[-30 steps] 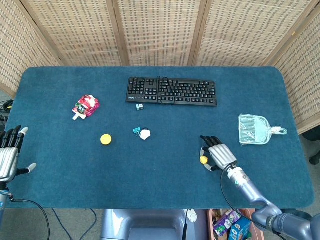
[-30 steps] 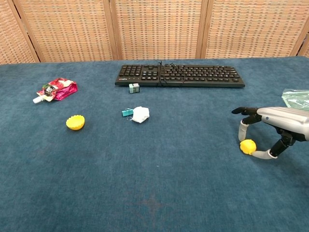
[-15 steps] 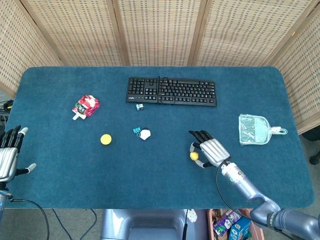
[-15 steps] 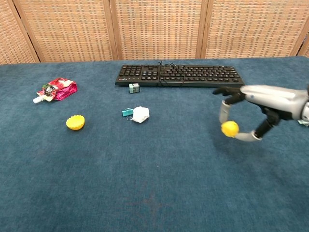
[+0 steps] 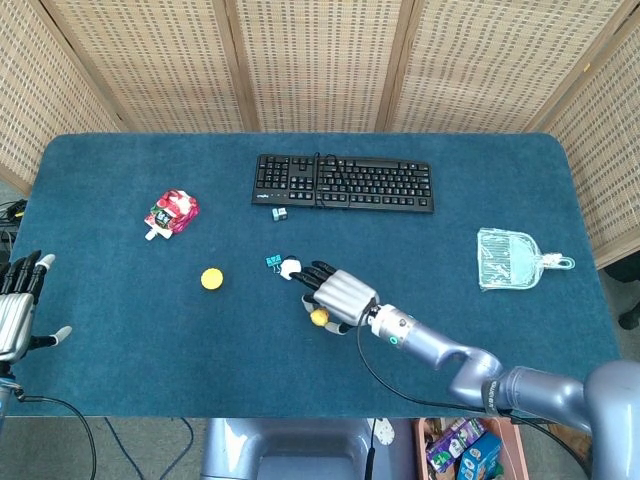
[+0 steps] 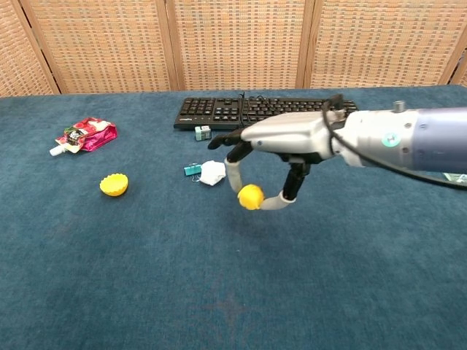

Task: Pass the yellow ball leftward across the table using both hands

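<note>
The yellow ball [image 6: 250, 197] [image 5: 319, 317] hangs above the table's middle, pinched between the thumb and a finger of my right hand [image 6: 273, 146] [image 5: 340, 296]. The other fingers of that hand stretch out to the left. My right arm reaches in from the right edge. At the far left edge of the head view my left hand [image 5: 18, 310] waits off the table, fingers spread and holding nothing. The chest view does not show it.
A yellow cup-like piece [image 6: 114, 184] lies left of centre. A small teal clip and white wad [image 6: 210, 173] sit just beyond the right hand's fingers. A black keyboard [image 6: 270, 114] is at the back, a red pouch [image 6: 84, 135] far left, a clear dustpan [image 5: 515, 259] right.
My right hand has carried the ball leftward, from the right side of the table to its middle, and lifted it off the cloth. The left hand has not moved.
</note>
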Controlling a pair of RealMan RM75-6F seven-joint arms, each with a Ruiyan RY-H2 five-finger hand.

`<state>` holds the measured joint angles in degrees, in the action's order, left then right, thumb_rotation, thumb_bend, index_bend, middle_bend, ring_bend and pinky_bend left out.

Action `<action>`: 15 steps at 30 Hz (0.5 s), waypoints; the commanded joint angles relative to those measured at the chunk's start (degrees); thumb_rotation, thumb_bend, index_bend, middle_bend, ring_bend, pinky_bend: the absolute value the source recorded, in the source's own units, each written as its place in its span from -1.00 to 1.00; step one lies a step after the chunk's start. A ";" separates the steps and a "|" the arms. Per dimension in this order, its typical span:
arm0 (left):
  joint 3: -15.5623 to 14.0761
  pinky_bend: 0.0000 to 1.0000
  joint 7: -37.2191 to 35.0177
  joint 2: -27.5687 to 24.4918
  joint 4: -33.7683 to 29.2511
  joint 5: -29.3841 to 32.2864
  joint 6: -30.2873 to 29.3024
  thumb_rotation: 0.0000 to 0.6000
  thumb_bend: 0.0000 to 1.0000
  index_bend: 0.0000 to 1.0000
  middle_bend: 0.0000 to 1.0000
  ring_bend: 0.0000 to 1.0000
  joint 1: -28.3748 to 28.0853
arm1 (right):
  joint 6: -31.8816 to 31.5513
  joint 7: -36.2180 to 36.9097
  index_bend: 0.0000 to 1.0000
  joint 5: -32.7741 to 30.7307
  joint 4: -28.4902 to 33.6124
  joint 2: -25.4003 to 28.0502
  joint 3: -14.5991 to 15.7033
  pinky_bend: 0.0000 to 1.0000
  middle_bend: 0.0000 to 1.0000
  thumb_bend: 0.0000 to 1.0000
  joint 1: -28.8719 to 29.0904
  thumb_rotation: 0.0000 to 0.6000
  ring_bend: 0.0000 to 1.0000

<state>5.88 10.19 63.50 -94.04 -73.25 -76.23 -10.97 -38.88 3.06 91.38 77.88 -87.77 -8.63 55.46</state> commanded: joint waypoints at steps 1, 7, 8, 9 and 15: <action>-0.04 -1.00 -0.20 -0.19 -0.17 0.03 0.23 1.00 -1.00 -1.00 -1.00 -1.00 -0.11 | 1.77 -0.53 0.05 0.53 -1.21 -1.43 0.50 -1.00 -1.00 -0.31 2.13 1.00 -1.00; -0.14 -1.00 -0.40 -0.38 -0.08 0.34 0.85 1.00 -1.00 -1.00 -1.00 -1.00 -0.30 | 3.57 -1.72 0.06 -0.21 -2.54 -4.57 0.71 -1.00 -1.00 -0.30 4.96 1.00 -1.00; -0.14 -1.00 -0.43 -0.39 -0.04 0.42 0.95 1.00 -1.00 -1.00 -1.00 -1.00 -0.33 | 4.03 -2.16 0.06 -0.42 -2.93 -5.09 0.77 -1.00 -1.00 -0.30 5.40 1.00 -1.00; -0.10 -1.00 -0.43 -0.39 0.01 0.57 1.06 1.00 -1.00 -1.00 -1.00 -1.00 -0.39 | 4.67 -2.95 0.06 -0.71 -3.57 -5.89 0.79 -1.00 -1.00 -0.30 6.04 1.00 -1.00; -0.03 -1.00 -0.69 -0.51 -0.07 0.85 1.39 1.00 -1.00 -1.00 -1.00 -1.00 -0.56 | 6.09 -6.10 0.06 -2.75 -6.36 -9.24 0.91 -1.00 -1.00 -0.30 7.60 1.00 -1.00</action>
<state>5.84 9.49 63.00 -94.12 -72.40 -74.84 -11.53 -33.12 -2.61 89.01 71.93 -96.56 -7.83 62.74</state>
